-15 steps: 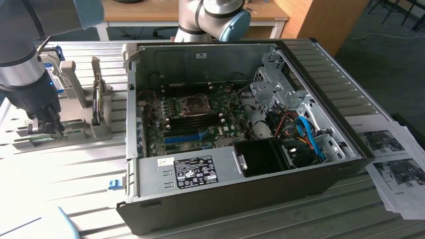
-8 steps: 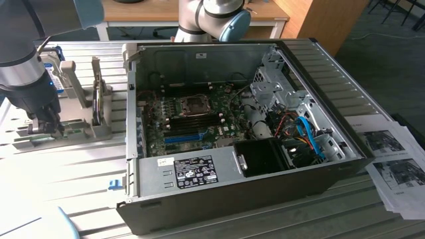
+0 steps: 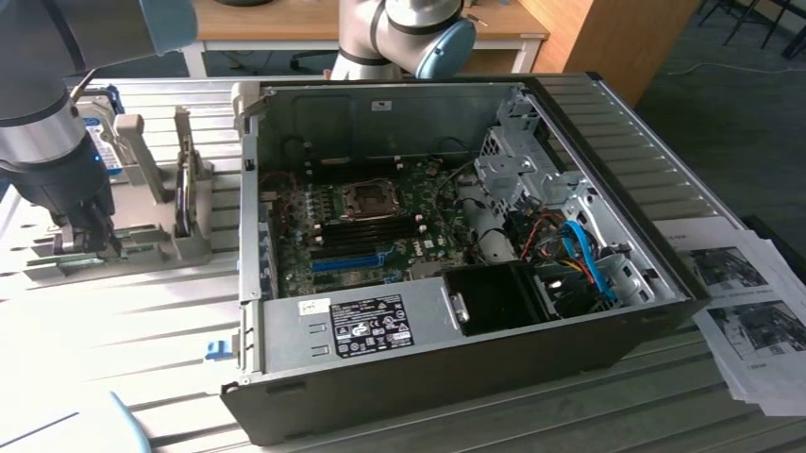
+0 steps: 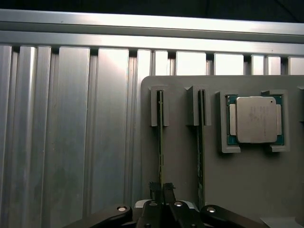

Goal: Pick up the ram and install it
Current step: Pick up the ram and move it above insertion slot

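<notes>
Black two-fingered gripper (image 4: pixel 161 189) is pinched on the middle of a long, thin green circuit-board ram stick (image 4: pixel 160 142). The stick stands on edge in a slot of the flat grey plastic holder (image 4: pixel 180 156) and runs straight ahead of the fingertips. Just beside the gripper, a second green stick (image 4: pixel 200 142) stands in the neighbouring slot. Past that stick sits a square silver-lidded processor chip (image 4: pixel 256 119). The open black metal computer case (image 3: pixel 416 377) lies well apart from the gripper.

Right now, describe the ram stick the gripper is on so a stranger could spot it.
Find the grey tray beside the open computer case, holding a processor. Two thin green sticks stand on edge in slots beside it. The ram stick, pinched by the gripper, is the one farther from the processor than its twin.
</notes>
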